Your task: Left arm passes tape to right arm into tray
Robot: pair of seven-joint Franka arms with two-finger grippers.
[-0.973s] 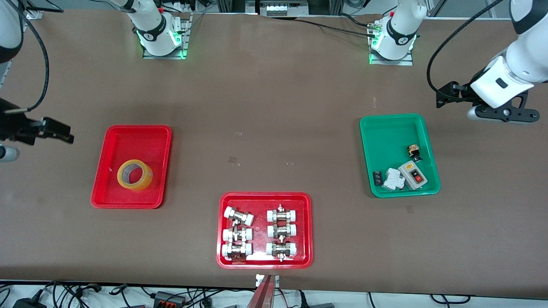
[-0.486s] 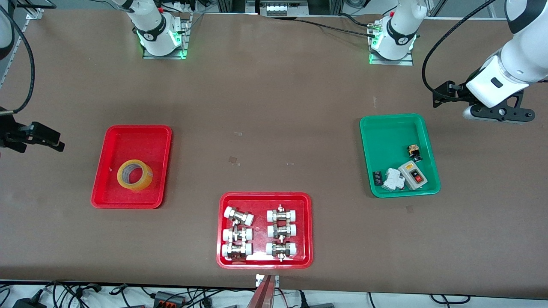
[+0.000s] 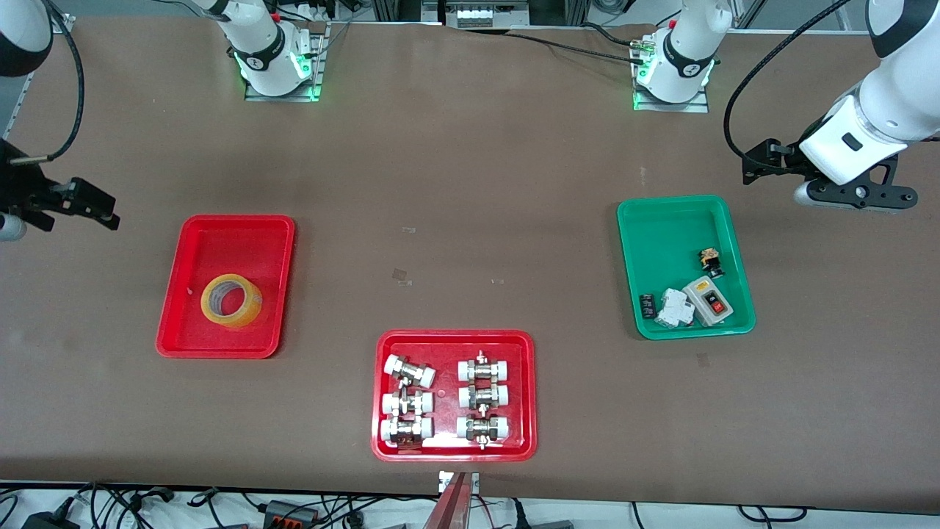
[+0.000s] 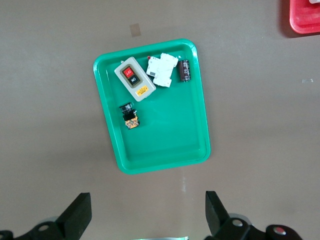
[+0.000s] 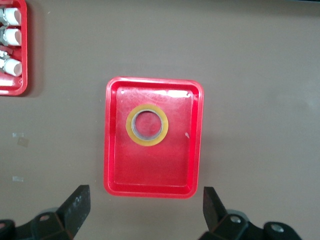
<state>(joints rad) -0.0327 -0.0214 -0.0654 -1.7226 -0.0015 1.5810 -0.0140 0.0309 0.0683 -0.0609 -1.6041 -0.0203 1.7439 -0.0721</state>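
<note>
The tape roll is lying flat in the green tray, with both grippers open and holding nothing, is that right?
Not quite. The tape lies flat in the plain red tray, not the green tray, as the front view and right wrist view both show. The rest holds: the left gripper and right gripper are open and holding nothing.

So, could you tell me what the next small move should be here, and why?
Probably none beyond parking: the tape already lies flat in the red tray. The right gripper hangs open and empty above that tray, and the left gripper open and empty above the green tray. I would move both arms away.
</note>
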